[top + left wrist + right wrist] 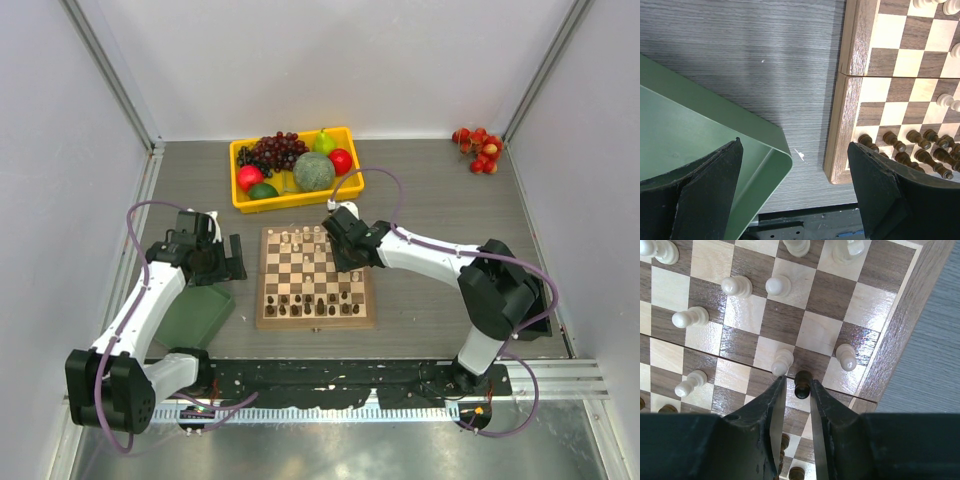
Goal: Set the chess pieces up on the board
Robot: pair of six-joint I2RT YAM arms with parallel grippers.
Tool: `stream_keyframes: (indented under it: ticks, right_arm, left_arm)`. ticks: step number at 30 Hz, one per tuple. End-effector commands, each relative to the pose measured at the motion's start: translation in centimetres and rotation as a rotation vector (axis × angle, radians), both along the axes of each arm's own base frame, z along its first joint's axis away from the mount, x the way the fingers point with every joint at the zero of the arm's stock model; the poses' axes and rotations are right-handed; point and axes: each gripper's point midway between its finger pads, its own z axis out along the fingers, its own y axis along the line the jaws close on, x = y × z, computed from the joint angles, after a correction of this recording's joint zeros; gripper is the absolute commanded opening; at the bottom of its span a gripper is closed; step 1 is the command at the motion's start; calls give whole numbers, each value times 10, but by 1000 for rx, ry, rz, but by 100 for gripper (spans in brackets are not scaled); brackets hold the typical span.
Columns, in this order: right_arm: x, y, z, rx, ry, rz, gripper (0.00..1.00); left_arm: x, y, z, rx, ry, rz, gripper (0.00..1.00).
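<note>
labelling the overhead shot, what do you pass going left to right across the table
green tray → board → cluster of small red fruits; the yellow tray is skipped because it spans the same stretch as the board

Pale cream wooden chessmen stand close beside the right gripper; grey worktop lies free between checked wooden board and green tray.
</note>
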Motion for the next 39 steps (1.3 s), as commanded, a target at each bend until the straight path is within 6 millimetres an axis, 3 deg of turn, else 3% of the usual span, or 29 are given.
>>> stream_keyframes:
  ticks: [1,15,21,26,33,39]
  right_arm:
    - [10,8,12,32,-32,11,31]
    - [12,6,11,34,-31,16,17]
    - [7,5,39,89,-74,29,14]
    - [-15,-9,60,157,-94,25,14]
    - [-57,-31,39,192,-31,10,14]
    - [-70,-30,20,191,10,9,14]
  left_arm:
    - [11,-3,9,-15,-40,-13,93]
    - [11,-2,6,-8,-28,-12,93]
    - [11,-1,6,-4,-27,-8,92]
    - [11,-1,6,-6,-27,-9,93]
    - [11,-3,6,-16,-26,-15,92]
    - [10,-3,6,-15,-27,-14,92]
